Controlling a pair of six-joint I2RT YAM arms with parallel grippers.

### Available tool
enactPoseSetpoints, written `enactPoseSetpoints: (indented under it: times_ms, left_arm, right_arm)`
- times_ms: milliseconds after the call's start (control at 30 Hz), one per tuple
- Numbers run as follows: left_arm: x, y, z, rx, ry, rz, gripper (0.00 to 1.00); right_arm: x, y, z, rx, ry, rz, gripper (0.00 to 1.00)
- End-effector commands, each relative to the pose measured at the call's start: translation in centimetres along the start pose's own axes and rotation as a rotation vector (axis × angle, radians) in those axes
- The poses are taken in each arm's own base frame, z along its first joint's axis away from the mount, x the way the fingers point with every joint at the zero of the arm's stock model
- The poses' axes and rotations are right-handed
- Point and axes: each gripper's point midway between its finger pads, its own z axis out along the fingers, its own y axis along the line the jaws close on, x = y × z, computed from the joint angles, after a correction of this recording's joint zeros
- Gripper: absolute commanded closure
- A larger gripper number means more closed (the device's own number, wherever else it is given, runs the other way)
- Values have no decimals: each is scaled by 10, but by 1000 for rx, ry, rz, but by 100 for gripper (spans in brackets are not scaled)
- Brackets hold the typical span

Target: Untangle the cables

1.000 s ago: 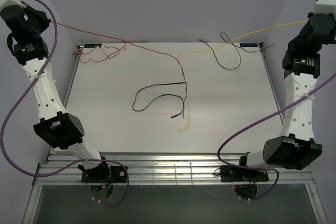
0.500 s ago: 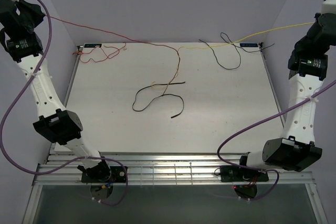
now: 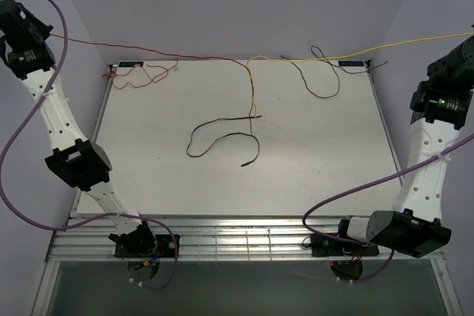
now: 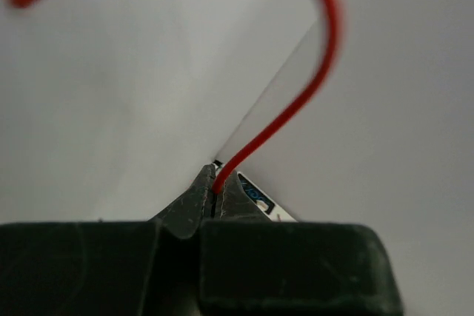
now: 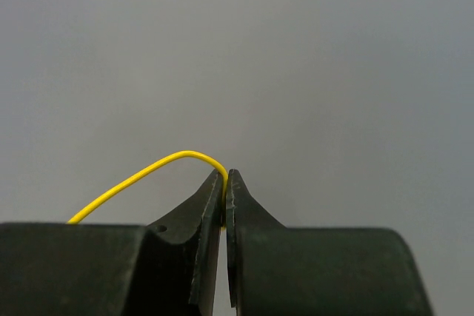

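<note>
Pulling apart: your left fingers (image 4: 204,194) clamp the red cable (image 4: 259,140), right fingers (image 5: 215,197) the yellow cable (image 5: 133,175); their twist hangs above the table (image 3: 333,153) middle, so spread wider, gently.

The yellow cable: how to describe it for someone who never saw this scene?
Find the far edge of the white table. From its middle, the yellow cable stretches through the air to the right gripper, shut on it. Its mirror on the left is a red cable.
</note>
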Motion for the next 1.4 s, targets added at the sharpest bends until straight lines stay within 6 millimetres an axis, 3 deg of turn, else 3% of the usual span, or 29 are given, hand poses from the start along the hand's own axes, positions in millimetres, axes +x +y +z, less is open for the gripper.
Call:
enactPoseSetpoints:
  times_ms: [0, 33, 133, 233, 300, 333, 433, 533, 567, 633, 667, 700, 733, 767, 800, 867, 933, 1000, 1033, 1067, 1133, 1167, 1200, 1233, 1300, 1367]
  left_arm:
    - [-23, 72, -3, -177, -34, -6, 100]
    - [-25, 94, -1, -206, -31, -20, 100]
    - [-20, 114, 1, -212, 1, -51, 100]
    - [-13, 115, 2, -205, 21, -45, 100]
    - [-11, 111, 2, -182, 32, -48, 100]
    - [-8, 102, 2, -133, 49, -61, 100]
    - [-9, 93, 1, -90, 55, -69, 100]
    - [-6, 75, -5, -18, 77, -83, 100]
    - [10, 63, -5, 50, 130, -103, 100]
    - [19, 12, -16, 198, 154, -88, 100]
    - [34, -5, -18, 244, 184, -43, 100]
    - [44, -26, -22, 288, 195, -6, 100]
    - [57, -68, -36, 372, 217, 23, 100]
    - [67, -81, -42, 413, 235, 44, 100]
    - [93, -96, -52, 502, 299, 45, 100]
    - [114, -118, -72, 598, 343, 83, 100]
    - [162, -121, -84, 620, 448, 102, 100]
    - [184, -122, -100, 641, 487, 122, 100]
    - [221, -109, -107, 627, 570, 116, 100]
    - [232, -107, -114, 631, 593, 115, 99]
    - [280, -97, -129, 622, 702, 132, 96]
    - [293, -93, -134, 610, 732, 141, 96]
    - [310, -93, -140, 605, 769, 153, 94]
    - [323, -86, -140, 569, 789, 170, 89]
    - [356, -79, -148, 545, 860, 192, 88]
    - [374, -72, -151, 514, 908, 224, 71]
  right_arm:
    - [-6, -55, -2, 169, -25, 21, 92]
    - [-3, -57, 0, 178, -18, 13, 92]
    - [4, -58, 5, 194, -11, -8, 92]
    - [8, -54, 9, 193, -10, -19, 92]
    - [5, -42, 11, 135, -30, -12, 92]
    - [7, -27, 12, 74, -31, 9, 92]
    - [10, -25, 14, 85, -24, -16, 92]
    - [5, -2, 9, -16, -39, 16, 92]
    - [-2, 30, -1, -140, -61, 29, 92]
    - [-10, 73, -20, -283, -99, -6, 92]
    - [-28, 102, -43, -377, -149, -31, 92]
    - [-32, 117, -54, -417, -163, -53, 92]
    - [-35, 132, -61, -443, -166, -64, 92]
    - [-45, 144, -75, -473, -178, -46, 92]
    - [-45, 153, -80, -499, -171, -37, 92]
    - [-51, 173, -91, -561, -179, -10, 92]
    - [-53, 191, -105, -649, -175, 23, 92]
    - [-67, 204, -124, -743, -208, 63, 92]
    - [-70, 210, -131, -772, -215, 64, 92]
    - [-84, 210, -141, -800, -246, 90, 92]
    - [-98, 215, -152, -840, -266, 110, 92]
    - [-108, 216, -161, -866, -285, 131, 92]
    - [-124, 208, -161, -869, -307, 166, 92]
    - [-130, 211, -167, -892, -308, 192, 92]
    - [-150, 207, -178, -946, -348, 246, 92]
    - [-163, 211, -196, -1033, -376, 293, 92]
